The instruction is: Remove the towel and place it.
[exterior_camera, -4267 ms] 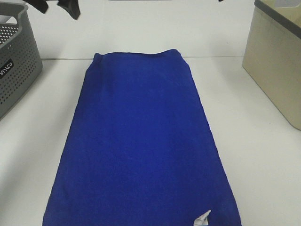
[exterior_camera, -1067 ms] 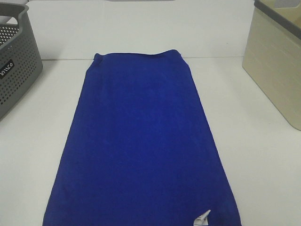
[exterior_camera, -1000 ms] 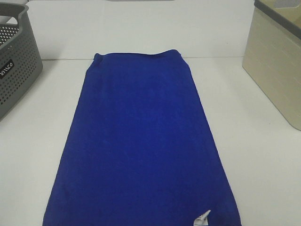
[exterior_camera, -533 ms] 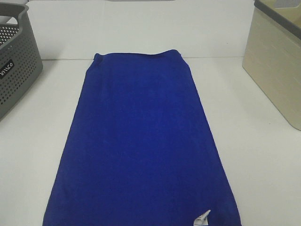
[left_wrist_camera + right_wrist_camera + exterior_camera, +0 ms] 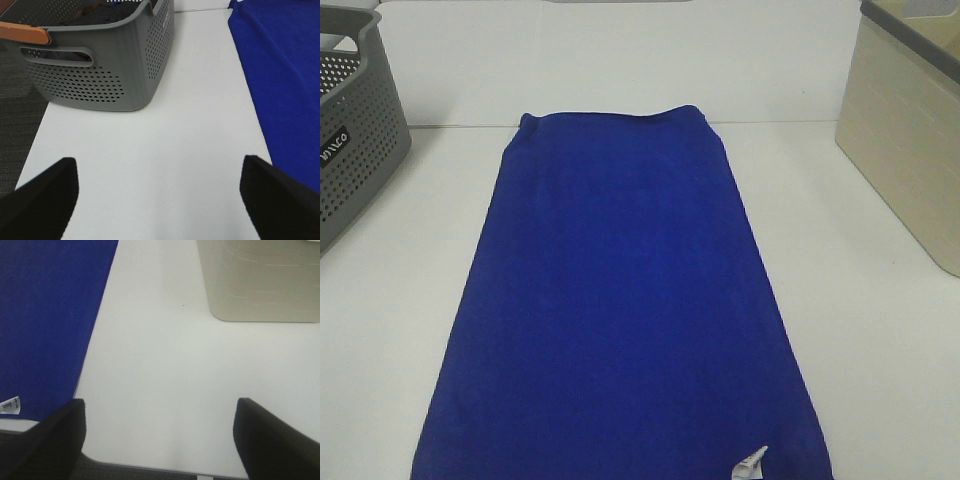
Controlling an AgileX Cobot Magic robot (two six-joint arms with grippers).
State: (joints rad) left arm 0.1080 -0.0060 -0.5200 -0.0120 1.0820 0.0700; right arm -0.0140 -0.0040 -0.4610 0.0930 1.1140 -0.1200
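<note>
The deep blue towel point(image 5: 620, 310) lies flat along the middle of the white table, its small white tag point(image 5: 752, 464) at the near right corner. The towel also shows in the left wrist view point(image 5: 282, 80) and in the right wrist view point(image 5: 45, 315), where the tag point(image 5: 10, 405) is visible. Neither gripper appears in the exterior high view. My left gripper point(image 5: 160, 192) is open and empty over bare table beside the towel's left edge. My right gripper point(image 5: 160, 432) is open and empty over bare table beside the towel's right edge.
A grey perforated basket point(image 5: 350, 140) with dark cloth inside stands at the left; it also shows in the left wrist view point(image 5: 95, 65). A beige bin point(image 5: 910, 130) stands at the right, also in the right wrist view point(image 5: 260, 280). The table's near edge point(image 5: 150, 467) is close.
The dark arm parts seen at the top left 4.3 s ago have left the exterior view. Over the last second nothing has visibly moved.
</note>
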